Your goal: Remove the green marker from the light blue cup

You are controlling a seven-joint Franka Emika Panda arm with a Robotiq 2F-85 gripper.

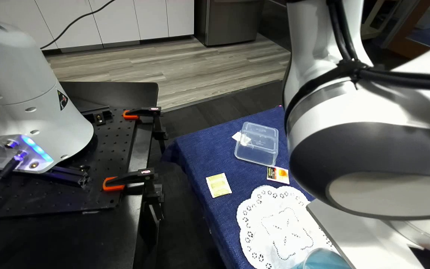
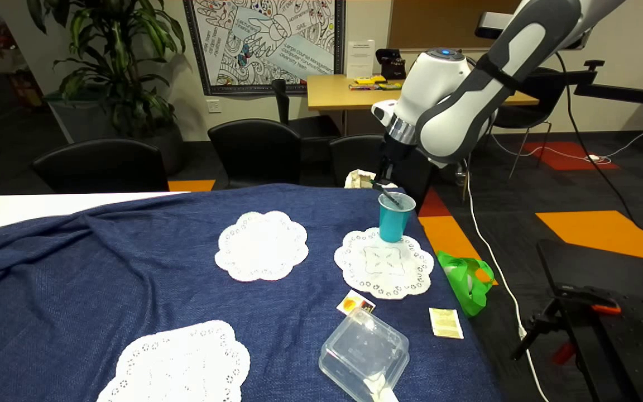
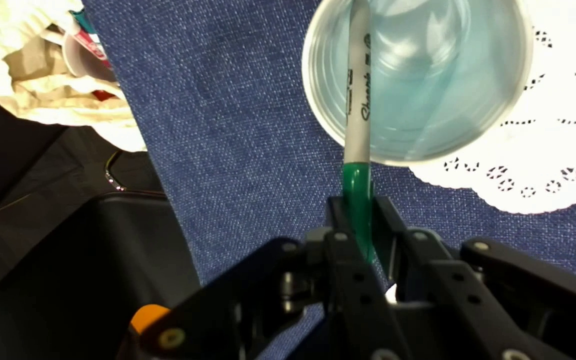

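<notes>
The green marker [image 3: 358, 115] has a grey-white body and a green cap. In the wrist view my gripper [image 3: 360, 220] is shut on the cap, one finger on each side. The marker slants over the rim of the light blue cup [image 3: 418, 135], with its lower end inside the opening. In an exterior view the cup [image 2: 393, 223] stands upright at the back of a white doily [image 2: 383, 262], the marker [image 2: 387, 192] leans out of it, and my gripper [image 2: 386, 170] is just above. The cup's rim also shows at the bottom of an exterior view [image 1: 325, 259], where the gripper is hidden.
A clear plastic box [image 2: 363, 357] and small packets [image 2: 355, 302] [image 2: 446, 322] lie nearer on the blue cloth. More white doilies [image 2: 263, 245] [image 2: 182, 368] lie to the left. A cream bag [image 3: 43, 115] and black chair [image 3: 103, 250] are past the table edge.
</notes>
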